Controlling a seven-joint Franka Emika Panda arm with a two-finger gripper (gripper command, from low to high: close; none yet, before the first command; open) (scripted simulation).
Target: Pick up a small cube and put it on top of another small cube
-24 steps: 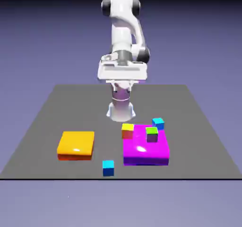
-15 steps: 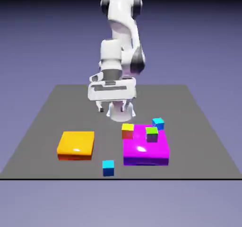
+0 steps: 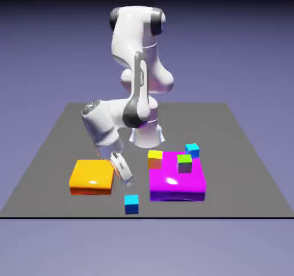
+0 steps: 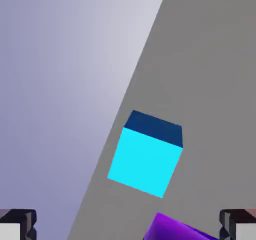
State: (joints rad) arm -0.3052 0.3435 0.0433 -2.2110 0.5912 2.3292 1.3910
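And here is the gripper (image 3: 130,184), tilted, hovering just above and behind the near cyan cube (image 3: 131,204), which sits on the table (image 3: 74,131) by its near edge! The jaws are wide apart in the hand view, nothing between the tips, the cube's bright top in full sight (what a splash of cyan), and the other cyan cube (image 3: 192,150) is over at the far right corner of the purple slab (image 3: 177,183), on the exterior view's right

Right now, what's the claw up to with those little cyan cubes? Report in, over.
Gripper open and empty, above the near cyan cube. Other cyan cube by the purple slab. Nothing seen between fingertips and near cube.
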